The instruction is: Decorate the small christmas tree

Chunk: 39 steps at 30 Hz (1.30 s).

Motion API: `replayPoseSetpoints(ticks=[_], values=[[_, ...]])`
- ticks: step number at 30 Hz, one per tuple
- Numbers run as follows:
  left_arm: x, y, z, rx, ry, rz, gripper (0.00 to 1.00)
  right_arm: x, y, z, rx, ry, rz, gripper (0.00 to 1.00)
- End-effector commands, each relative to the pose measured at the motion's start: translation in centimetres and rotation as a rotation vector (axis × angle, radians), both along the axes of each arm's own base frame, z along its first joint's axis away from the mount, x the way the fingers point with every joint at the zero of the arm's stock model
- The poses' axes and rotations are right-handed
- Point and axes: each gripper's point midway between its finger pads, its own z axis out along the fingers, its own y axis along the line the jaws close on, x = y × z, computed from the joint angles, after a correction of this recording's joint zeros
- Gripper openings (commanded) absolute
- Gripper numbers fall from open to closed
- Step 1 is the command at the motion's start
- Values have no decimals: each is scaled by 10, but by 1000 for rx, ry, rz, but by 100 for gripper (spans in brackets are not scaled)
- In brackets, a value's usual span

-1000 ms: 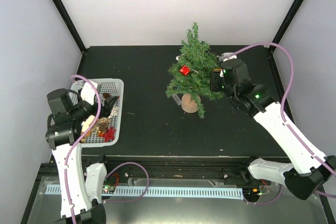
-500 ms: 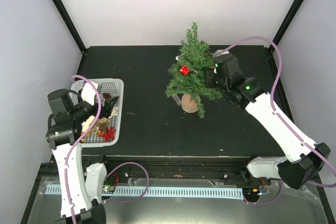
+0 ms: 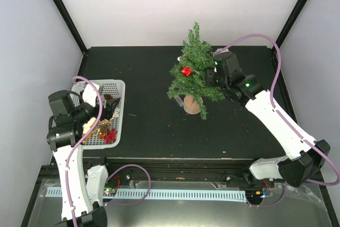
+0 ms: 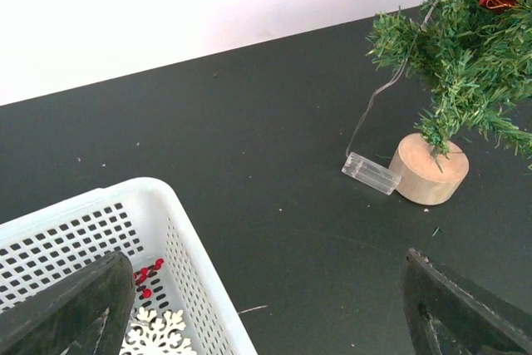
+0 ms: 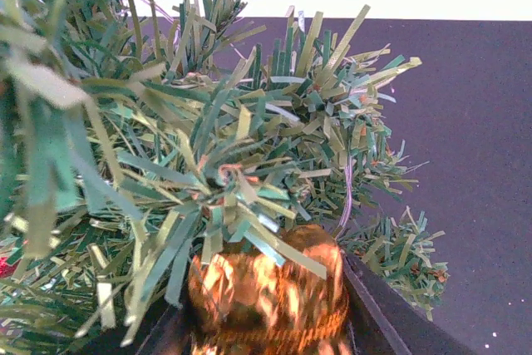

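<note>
Top external view showed the table [image 3: 149, 131] carrying the small christmas tree [image 3: 194, 78] at its far middle, the basket [image 3: 121, 83] under the spread, empty left gripper [image 4: 266, 305], probably waiting to pick, and the right gripper [image 5: 270, 326] pinching a golden ornament [image 5: 258, 284] into branches, apparently for hanging.

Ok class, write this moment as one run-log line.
left gripper: open, over white basket | right gripper: shut on gold ornament, pressed into small christmas tree | red ornament: on tree
</note>
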Motion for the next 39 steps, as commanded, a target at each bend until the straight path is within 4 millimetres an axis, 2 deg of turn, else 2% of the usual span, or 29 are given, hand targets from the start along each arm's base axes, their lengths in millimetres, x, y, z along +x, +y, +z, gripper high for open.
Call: replayPoseSetpoints(ticks=[1,11,20,25,31,39], values=[[-2,-2,5,4,-30,-18,88,-3,-3,16,29,-24,-4,42],[-4,-3,5,6,-35,-21,88,-9,-6,27,45,-33,-2,53],[-6,-3,5,11,-41,-19,89,-10,-6,29,63,-32,-6,54],[-6,-2,4,9,-40,-16,90,-10,-6,30,69,-36,-11,46],[-7,-2,4,9,-42,-16,91,-5,-8,20,68,-23,-21,33],[-7,-3,3,8,-43,-18,92,5,-3,8,73,-5,-16,32]])
